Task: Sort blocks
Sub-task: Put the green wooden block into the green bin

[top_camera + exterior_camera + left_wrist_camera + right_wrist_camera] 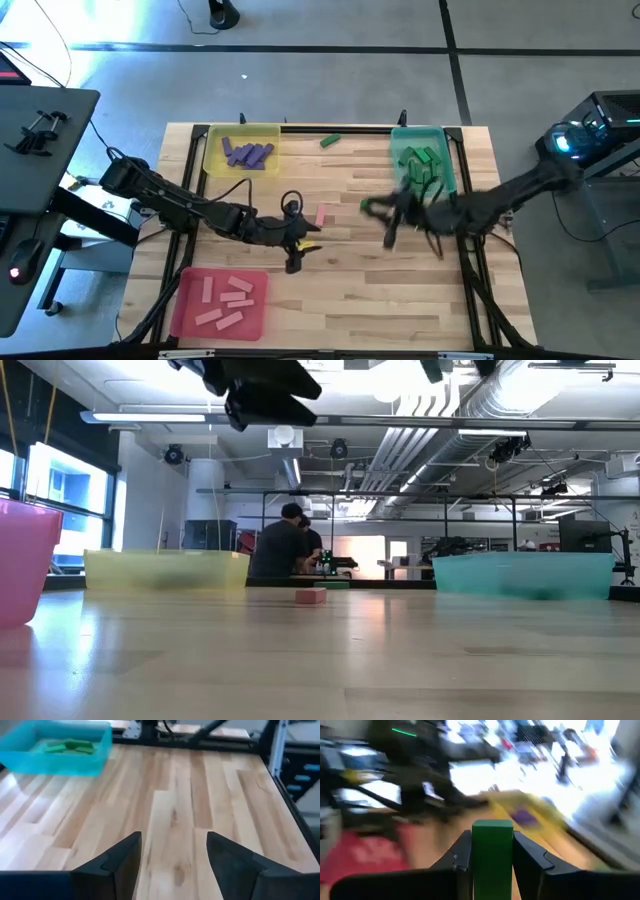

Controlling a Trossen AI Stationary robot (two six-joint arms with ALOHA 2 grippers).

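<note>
**Almost All Blocks Sorted**

While most blocks already lie in their trays, a few are left. The purple blocks (247,153) sit in the yellow tray (213,137) at the far left. The pink blocks (225,298) lie in the red tray (183,318) at the near left. The green blocks (420,160) fill the teal tray (398,135) at the far right.

The right gripper (491,852) is closed on a green block (492,850) near the middle of the table (400,300). The left gripper (172,857) hangs over bare wood, open and holding nothing.

One pink block (322,215) waits mid-table. One green block (330,141) lies at the far edge. I think the job is nearly done.
</note>
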